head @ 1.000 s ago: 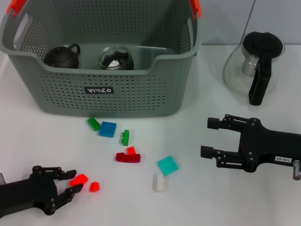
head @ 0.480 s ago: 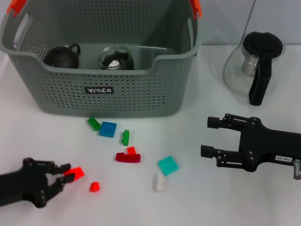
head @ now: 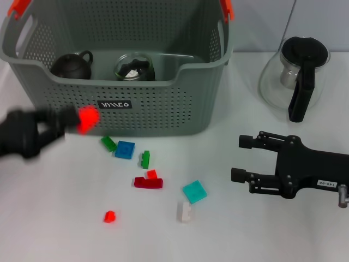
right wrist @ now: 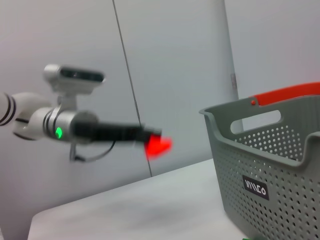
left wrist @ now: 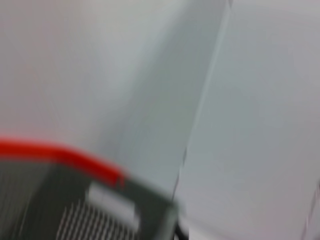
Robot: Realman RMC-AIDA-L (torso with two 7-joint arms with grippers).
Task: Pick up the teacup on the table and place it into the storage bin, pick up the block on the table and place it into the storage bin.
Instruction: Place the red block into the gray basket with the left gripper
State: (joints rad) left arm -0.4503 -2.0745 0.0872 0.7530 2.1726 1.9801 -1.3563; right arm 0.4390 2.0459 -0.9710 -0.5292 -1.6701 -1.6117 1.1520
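Observation:
My left gripper point(head: 73, 121) is shut on a red block point(head: 87, 119) and holds it raised in front of the left part of the grey perforated storage bin point(head: 163, 112). The block and gripper also show in the right wrist view point(right wrist: 157, 145). The bin holds a dark teapot point(head: 72, 65) and a glass cup point(head: 134, 67). Several coloured blocks lie on the table before the bin, among them a blue one point(head: 125, 149), a teal one point(head: 194, 192) and a small red one point(head: 109, 216). My right gripper point(head: 237, 158) is open, raised over the table at the right.
A glass carafe with a black handle and lid point(head: 297, 76) stands at the back right. Green blocks point(head: 108, 143) point(head: 145, 159), a dark red one point(head: 148, 182) and a white one point(head: 185, 212) lie between the bin and the front edge. The bin's orange handle clip shows in the left wrist view point(left wrist: 60, 154).
My left gripper has closed on the red block and lifted it from the table's front left up toward the bin's front wall. The right arm has hardly moved.

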